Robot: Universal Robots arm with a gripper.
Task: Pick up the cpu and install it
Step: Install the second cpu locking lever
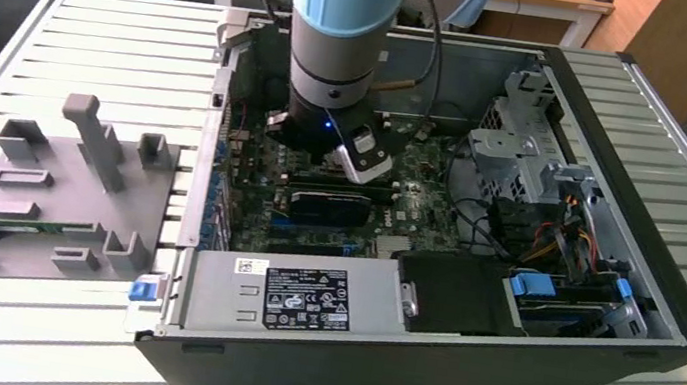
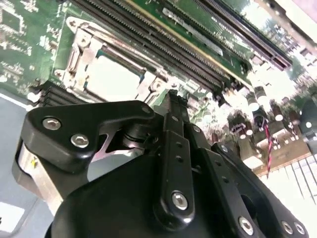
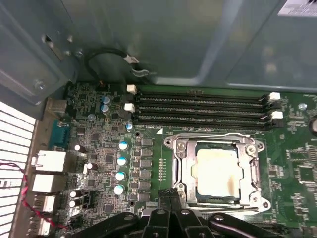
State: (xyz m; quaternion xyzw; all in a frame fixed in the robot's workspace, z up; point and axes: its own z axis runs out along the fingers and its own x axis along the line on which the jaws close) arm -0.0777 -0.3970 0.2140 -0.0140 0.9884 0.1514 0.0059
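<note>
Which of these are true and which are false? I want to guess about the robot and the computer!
1. The cpu sits in the socket on the green motherboard. True.
2. The gripper is holding the cpu up in the air. False: its tips are beside the socket, and the cpu lies in it.
3. The computer case is closed. False: its side is open.
4. Grey plastic blocks stand outside the case, at the exterior view's left. True.

We found no lettering we could read. A white-and-black label (image 1: 306, 296) sat on the grey power supply (image 1: 288, 298) at the near side of the open computer case (image 1: 662, 227), its print too small to make out.
</note>
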